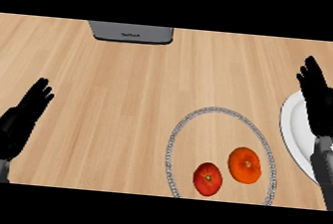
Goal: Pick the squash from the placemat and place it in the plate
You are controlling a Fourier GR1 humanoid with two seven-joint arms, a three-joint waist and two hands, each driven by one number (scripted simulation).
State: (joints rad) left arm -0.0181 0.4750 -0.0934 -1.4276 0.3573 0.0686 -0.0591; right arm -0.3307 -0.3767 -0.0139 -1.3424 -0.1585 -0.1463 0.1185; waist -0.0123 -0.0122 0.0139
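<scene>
An orange, rounded squash [245, 165] lies on the oval placemat [214, 130], a mat with a beaded grey rim through which the wood shows. Beside it on the mat, to its lower left, sits a red round fruit [208, 179]. A white plate [295, 126] lies at the right edge, partly hidden by my right hand [322, 105]. That hand is over the plate, open with straight fingers pointing away from me, and holds nothing. My left hand [17, 121] rests open at the lower left, far from the mat.
A grey appliance [131, 32] stands at the far edge of the counter, top centre. Bare wooden counter [112, 89] stretches between the left hand and the placemat.
</scene>
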